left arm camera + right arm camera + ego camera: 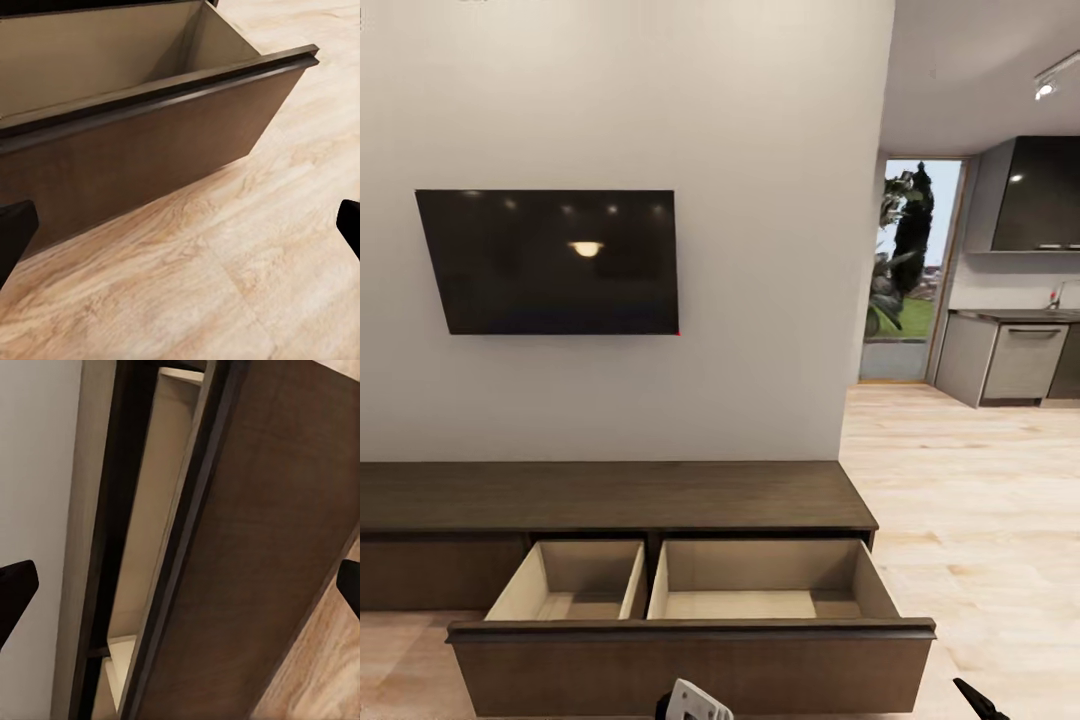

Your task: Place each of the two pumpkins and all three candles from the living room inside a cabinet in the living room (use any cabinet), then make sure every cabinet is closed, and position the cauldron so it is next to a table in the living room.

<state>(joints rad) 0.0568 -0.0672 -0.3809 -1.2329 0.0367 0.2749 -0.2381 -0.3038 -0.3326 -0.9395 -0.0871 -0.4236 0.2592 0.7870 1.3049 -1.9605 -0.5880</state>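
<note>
The long low dark-brown cabinet (610, 495) stands against the wall below a television. One wide drawer (690, 665) is pulled out, and the visible part of its two pale beige compartments (760, 585) holds nothing. In the left wrist view my left gripper (180, 232) is open over the floor, just in front of the drawer front (150, 142). My right gripper (180, 589) is open too and looks along the drawer's top edge (180, 532) into the beige interior. A dark fingertip (980, 700) shows at the head view's bottom edge. The pumpkins, candles, cauldron and table are out of view.
A black television (550, 260) hangs on the white wall above the cabinet. Light wood floor (970, 520) runs to the right past the cabinet's end into a kitchen with grey units (1020, 360) and a glass door (905, 270).
</note>
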